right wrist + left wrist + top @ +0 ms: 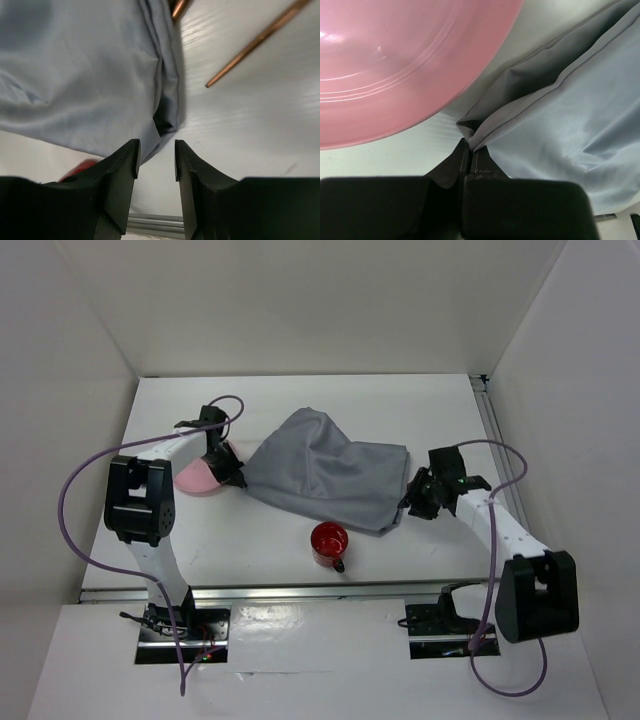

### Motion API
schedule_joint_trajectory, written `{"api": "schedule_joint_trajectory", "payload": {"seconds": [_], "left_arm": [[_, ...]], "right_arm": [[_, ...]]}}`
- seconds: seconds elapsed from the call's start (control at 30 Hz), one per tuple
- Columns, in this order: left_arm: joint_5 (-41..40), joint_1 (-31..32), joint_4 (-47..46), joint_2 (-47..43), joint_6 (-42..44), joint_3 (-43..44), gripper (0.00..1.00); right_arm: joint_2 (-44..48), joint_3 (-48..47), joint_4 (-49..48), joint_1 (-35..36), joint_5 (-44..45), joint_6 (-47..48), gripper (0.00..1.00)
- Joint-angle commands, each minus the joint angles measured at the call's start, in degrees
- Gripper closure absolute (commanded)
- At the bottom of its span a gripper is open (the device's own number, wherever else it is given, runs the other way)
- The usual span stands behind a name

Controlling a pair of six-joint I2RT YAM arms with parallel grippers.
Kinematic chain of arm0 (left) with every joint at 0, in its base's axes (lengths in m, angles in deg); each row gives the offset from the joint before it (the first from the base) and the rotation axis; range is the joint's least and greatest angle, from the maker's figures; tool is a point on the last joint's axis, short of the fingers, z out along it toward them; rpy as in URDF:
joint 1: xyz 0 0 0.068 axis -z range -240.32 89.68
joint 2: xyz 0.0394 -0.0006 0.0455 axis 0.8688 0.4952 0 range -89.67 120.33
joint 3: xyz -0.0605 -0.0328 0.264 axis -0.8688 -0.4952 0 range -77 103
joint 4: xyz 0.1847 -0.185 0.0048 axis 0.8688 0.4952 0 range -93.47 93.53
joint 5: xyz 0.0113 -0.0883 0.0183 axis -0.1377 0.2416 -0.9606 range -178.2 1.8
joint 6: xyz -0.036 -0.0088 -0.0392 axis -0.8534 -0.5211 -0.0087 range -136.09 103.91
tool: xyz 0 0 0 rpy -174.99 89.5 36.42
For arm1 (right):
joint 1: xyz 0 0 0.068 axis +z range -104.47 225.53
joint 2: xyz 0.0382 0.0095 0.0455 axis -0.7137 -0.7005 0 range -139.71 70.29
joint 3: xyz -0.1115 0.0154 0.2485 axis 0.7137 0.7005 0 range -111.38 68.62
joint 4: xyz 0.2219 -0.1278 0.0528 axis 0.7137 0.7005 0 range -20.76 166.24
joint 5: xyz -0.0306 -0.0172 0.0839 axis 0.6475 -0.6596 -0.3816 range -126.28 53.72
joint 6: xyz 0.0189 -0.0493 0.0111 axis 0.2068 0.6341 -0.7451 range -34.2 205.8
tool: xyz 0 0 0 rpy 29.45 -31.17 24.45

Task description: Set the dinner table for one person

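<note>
A rumpled grey cloth (325,475) lies in the middle of the white dinner table (400,400). My left gripper (237,477) is shut on the cloth's left corner (472,137), right beside a pink plate (198,478), which fills the upper left of the left wrist view (395,60). My right gripper (411,502) is open at the cloth's right corner; in the right wrist view (156,150) the corner (167,117) lies just ahead of the jaws, not gripped. A red mug (329,542) stands in front of the cloth.
Two thin copper-coloured sticks (255,42) lie on the table past the cloth's right edge, one partly under the cloth. A metal rail (300,590) runs along the front edge and another along the right edge (492,430). White walls enclose the table.
</note>
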Motion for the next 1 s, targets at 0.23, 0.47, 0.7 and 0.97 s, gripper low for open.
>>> {"api": "schedule_joint_trajectory", "payload": {"seconds": [0.23,0.47,0.7,0.97], "left_arm": [[-0.1,1.4,1.4,-1.6,1.6,1.4,1.0],[-0.6,1.4,3.1,-1.1,2.2,3.1,1.0],[-1.1,1.4,3.7,-1.1,2.2,4.2,1.0],[-3.3,1.4,4.8,-0.5,2.2,4.9,1.0]], "right_arm": [[-8.5,1.4,-9.3,0.8,-14.1,5.9,0.53],[-13.7,2.6,-12.1,1.4,-14.8,6.5,0.56],[-9.6,-3.9,-6.0,1.9,-11.0,8.5,1.0],[-8.0,-22.0,14.1,1.9,-6.4,15.0,1.0]]}}
